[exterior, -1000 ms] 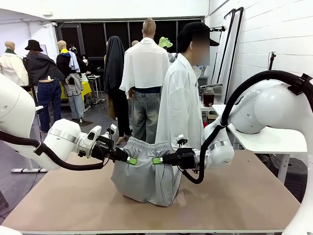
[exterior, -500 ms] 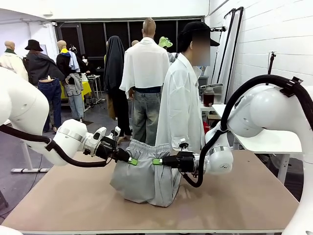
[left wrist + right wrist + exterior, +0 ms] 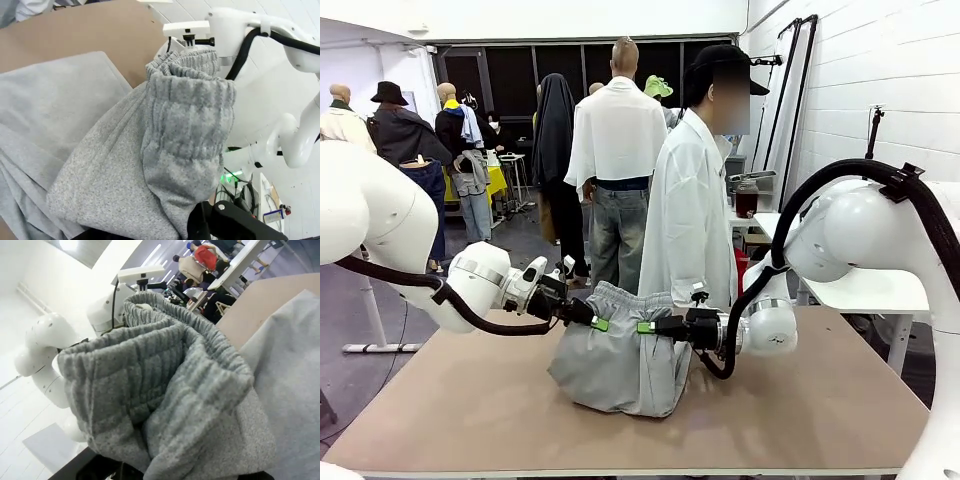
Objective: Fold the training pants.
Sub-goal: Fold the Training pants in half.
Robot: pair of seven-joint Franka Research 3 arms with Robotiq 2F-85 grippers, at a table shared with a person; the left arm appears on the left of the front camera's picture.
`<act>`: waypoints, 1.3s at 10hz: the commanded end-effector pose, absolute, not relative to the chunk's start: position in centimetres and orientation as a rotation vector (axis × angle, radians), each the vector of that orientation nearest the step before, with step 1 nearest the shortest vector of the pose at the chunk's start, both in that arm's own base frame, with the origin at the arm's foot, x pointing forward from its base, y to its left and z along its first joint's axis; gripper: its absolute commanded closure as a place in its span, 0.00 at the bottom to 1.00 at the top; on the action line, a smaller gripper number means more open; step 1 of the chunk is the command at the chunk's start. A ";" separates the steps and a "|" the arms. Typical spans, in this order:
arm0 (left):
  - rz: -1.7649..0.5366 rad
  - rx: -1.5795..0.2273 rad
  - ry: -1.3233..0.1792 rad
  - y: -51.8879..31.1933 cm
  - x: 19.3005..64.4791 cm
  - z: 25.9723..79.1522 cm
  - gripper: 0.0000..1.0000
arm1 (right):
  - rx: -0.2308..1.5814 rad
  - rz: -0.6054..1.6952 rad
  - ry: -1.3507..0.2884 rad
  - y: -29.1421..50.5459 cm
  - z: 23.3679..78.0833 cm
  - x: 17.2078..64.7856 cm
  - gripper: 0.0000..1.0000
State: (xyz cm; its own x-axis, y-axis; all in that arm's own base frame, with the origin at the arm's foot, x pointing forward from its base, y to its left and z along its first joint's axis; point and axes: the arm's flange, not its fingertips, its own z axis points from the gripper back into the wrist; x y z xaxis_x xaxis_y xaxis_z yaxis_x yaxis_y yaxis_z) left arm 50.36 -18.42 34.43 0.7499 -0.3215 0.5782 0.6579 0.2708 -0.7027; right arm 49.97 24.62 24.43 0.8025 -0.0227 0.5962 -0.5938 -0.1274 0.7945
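The left hand (image 3: 599,324) was clamped on the left end of the waistband. One pair of grey training pants (image 3: 620,365) hung between two hands at mid-worktop (image 3: 820,400), waistband uppermost and long axis vertical, legs bunched on the surface. The right hand (image 3: 644,327) gripped the waistband's right end.

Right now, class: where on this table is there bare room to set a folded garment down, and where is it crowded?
Bare table lies right of the training pants, and more lies left, toward the near-left corner. The middle is crowded: the left gripper and right gripper both grip the waistband there.
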 end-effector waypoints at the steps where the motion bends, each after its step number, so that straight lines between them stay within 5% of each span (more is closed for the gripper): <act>1: -0.599 -1.102 -0.385 -18.9 51.3 33.7 1.00 | 1.592 0.461 -0.519 24.9 24.6 51.8 1.00; 13: -0.586 -1.079 -0.389 -19.9 53.6 31.5 1.00 | 1.554 0.445 -0.509 23.8 23.1 53.0 1.00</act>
State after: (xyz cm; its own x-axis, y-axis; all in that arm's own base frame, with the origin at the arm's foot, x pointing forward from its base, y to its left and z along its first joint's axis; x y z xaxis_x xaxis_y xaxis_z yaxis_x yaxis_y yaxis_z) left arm 53.57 -19.94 31.54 0.7853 -0.2544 0.5645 0.6190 0.3449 -0.7056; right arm 53.03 23.81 23.13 0.8211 -0.0490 0.5687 -0.5701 -0.0218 0.8213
